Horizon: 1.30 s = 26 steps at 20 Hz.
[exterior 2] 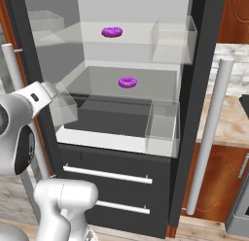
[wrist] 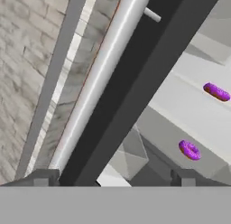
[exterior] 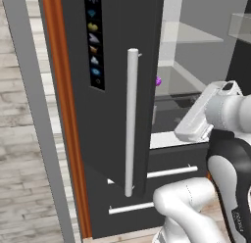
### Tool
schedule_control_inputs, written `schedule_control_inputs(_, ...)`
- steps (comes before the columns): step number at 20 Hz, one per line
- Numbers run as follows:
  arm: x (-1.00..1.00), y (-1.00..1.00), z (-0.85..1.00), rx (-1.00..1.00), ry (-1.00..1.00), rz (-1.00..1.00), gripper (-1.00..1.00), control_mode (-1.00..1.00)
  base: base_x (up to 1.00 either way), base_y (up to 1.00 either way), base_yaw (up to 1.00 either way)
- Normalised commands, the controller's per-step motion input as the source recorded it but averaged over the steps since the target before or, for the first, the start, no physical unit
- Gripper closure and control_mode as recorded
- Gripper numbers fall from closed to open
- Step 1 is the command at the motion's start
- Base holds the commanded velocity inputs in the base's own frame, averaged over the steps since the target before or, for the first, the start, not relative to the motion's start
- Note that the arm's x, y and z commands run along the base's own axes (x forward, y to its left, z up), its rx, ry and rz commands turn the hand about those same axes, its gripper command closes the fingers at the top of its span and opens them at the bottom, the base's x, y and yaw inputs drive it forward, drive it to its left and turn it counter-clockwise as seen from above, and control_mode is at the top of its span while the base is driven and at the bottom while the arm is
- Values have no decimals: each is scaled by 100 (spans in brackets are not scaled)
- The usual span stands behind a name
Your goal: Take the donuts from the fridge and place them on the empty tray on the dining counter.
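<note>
The gripper (wrist: 113, 178) stands wide open, holding nothing, its two tips astride the edge of the open fridge (exterior 2: 194, 113) door. One long white handle (wrist: 97, 83) runs toward 1 o'clock. Beyond, two donuts: the lower donut (exterior 2: 127, 82) at 4 o'clock, the upper donut (exterior 2: 112, 31) further up. Both base views show two drawer bars (exterior 2: 107, 174).

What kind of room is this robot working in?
Most likely a home kitchen: an open fridge with glass shelves holds two purple donuts, and a wooden-cabinet counter stands beside it.
</note>
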Motion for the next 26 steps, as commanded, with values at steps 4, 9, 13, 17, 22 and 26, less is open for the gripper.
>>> schedule_control_inputs(4, -8, -52, 0, -44, -31, 31, -100, -100, 0, 0, 0)
schedule_control_inputs(9, 1, -30, -2, -48, -26, 31, -100, -100, 0, 0, 0)
schedule_control_inputs(13, 18, -4, -7, -40, -36, 30, -100, -100, 0, 0, 0)
schedule_control_inputs(17, 59, 3, 0, -9, -33, 21, -100, -100, 0, 0, 0)
schedule_control_inputs(22, 56, 31, 1, -2, -19, 11, -100, -100, 0, 0, 0)
schedule_control_inputs(26, 28, 28, 18, -2, -5, 6, -100, -100, 0, 0, 0)
